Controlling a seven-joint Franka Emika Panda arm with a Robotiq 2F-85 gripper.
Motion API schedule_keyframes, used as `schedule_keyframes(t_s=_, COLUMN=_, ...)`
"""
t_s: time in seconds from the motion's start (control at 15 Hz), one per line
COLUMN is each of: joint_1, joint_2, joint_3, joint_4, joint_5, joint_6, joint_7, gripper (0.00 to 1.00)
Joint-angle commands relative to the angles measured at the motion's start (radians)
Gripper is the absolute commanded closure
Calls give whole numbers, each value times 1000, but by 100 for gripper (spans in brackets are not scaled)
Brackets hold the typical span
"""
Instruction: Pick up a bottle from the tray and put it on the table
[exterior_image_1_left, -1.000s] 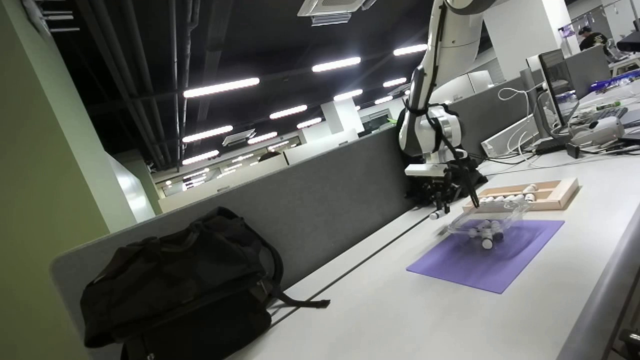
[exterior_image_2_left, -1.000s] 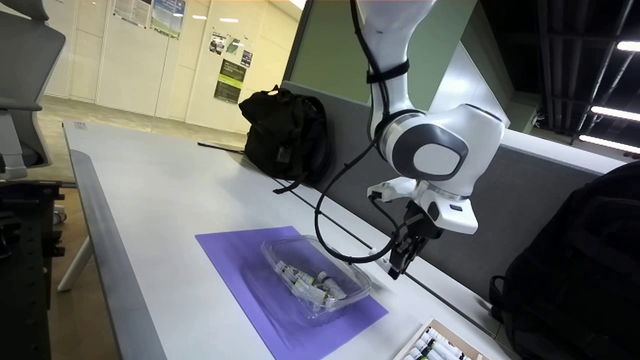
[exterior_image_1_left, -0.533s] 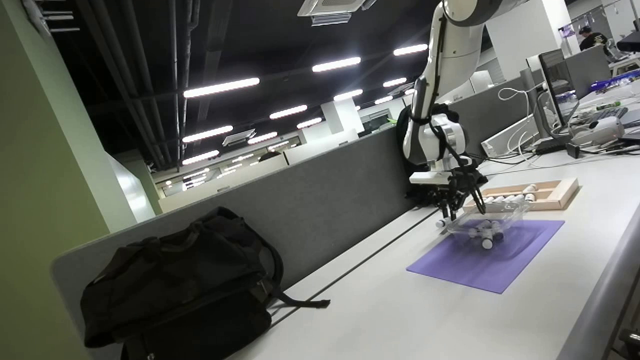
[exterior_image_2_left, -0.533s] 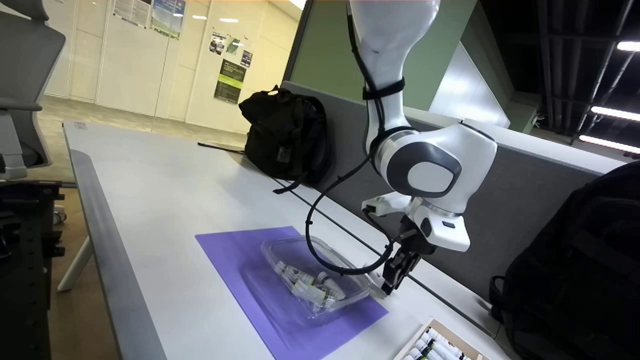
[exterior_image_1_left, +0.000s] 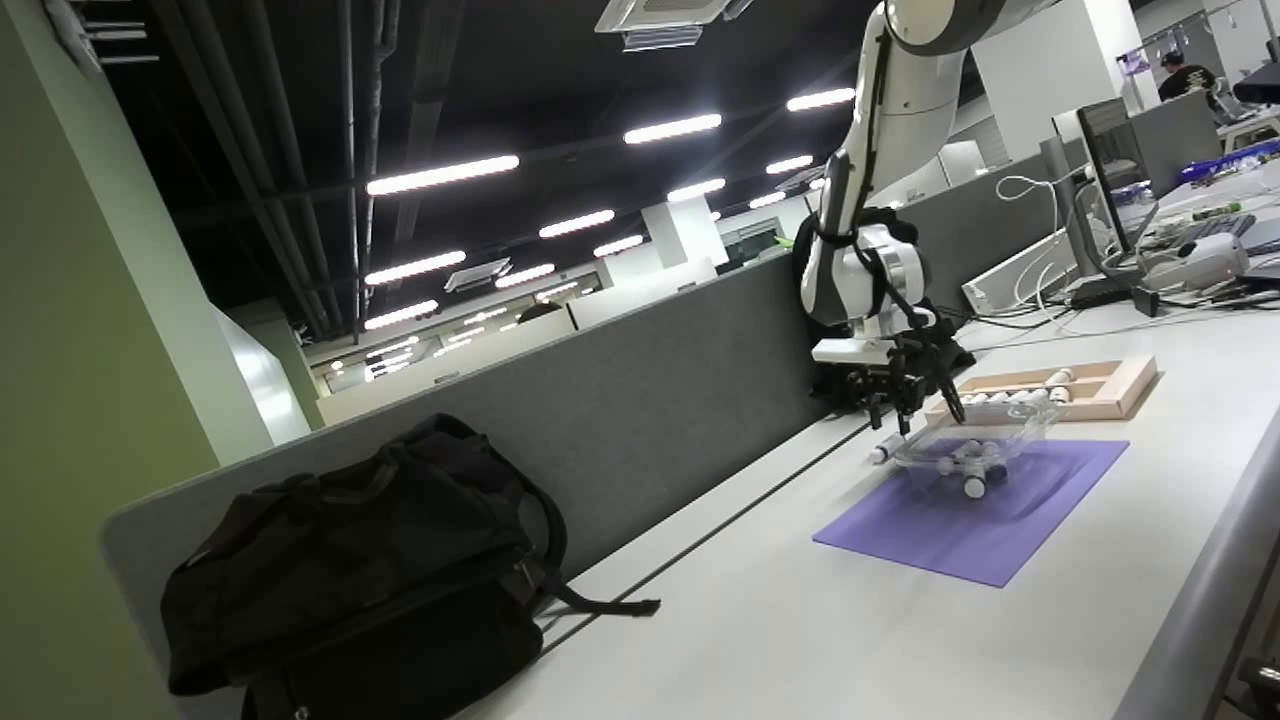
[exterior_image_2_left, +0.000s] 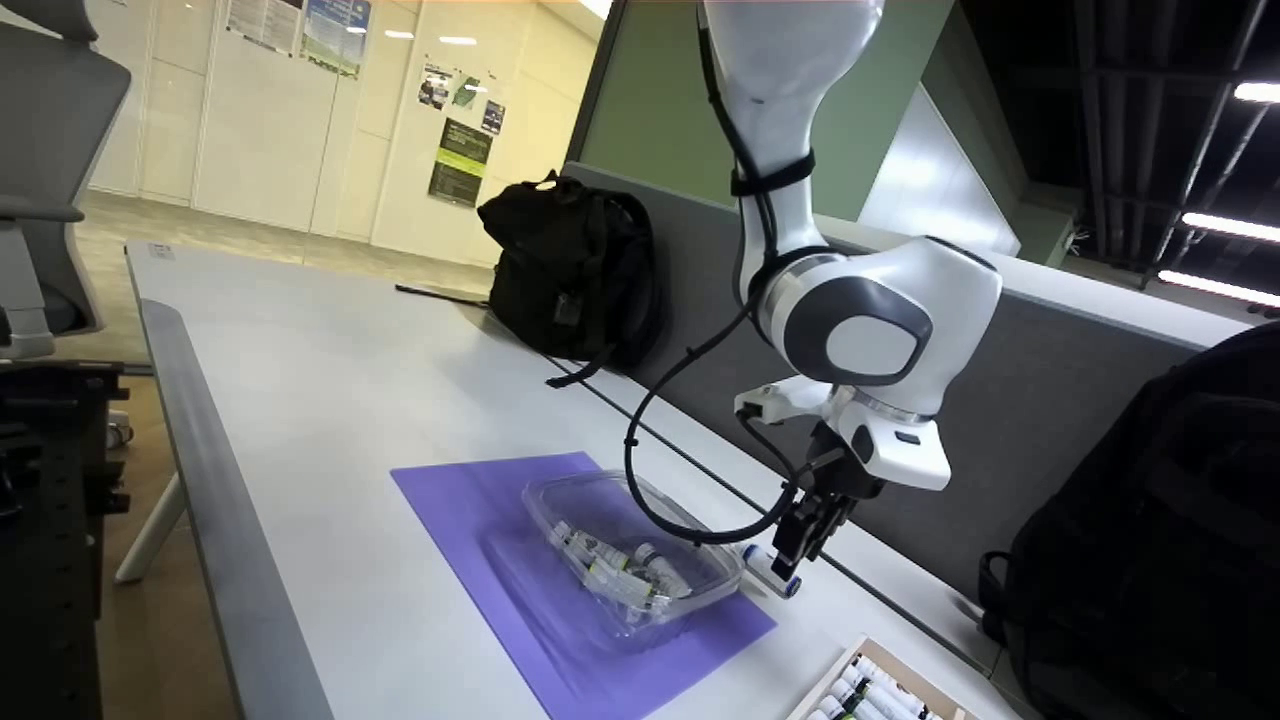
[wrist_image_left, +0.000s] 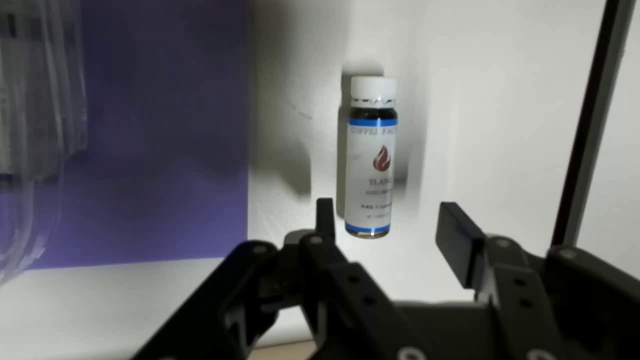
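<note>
One bottle (wrist_image_left: 371, 170) lies clear of the end effector (wrist_image_left: 386, 218), whose empty jaws stand well apart.

Wrist view: close, looking down past the fingers (wrist_image_left: 460, 245) at the bottle (wrist_image_left: 370, 165). Both exterior views: farther back, tilted, facing opposite ways along the table (exterior_image_1_left: 820, 640); in an exterior view backpack (exterior_image_1_left: 360, 565) near, arm (exterior_image_1_left: 908, 130) beyond; in an exterior view mat (exterior_image_2_left: 485, 535) near, backpack beyond. All share bottle and mat.

Arm (exterior_image_2_left: 855, 300) bent downward, hand (wrist_image_left: 387, 220) spread wide
</note>
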Motion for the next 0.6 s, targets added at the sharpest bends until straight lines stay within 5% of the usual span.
schedule_keyframes(t_s=0.0, joint_1=-8, joint_2=-83, joint_3=12, joint_4=-27, joint_5=-9, joint_6=-24, joint_7=8, gripper=13)
schedule_keyframes(t_s=0.13, joint_1=-15, joint_2=-139, joint_3=17, joint_4=-56, joint_5=-11, joint_6=-28, joint_7=-21, gripper=1)
schedule_keyframes(t_s=0.53, joint_1=-17, joint_2=-168, joint_3=13, joint_4=-51, joint_5=-13, joint_6=-25, joint_7=-44, gripper=0)
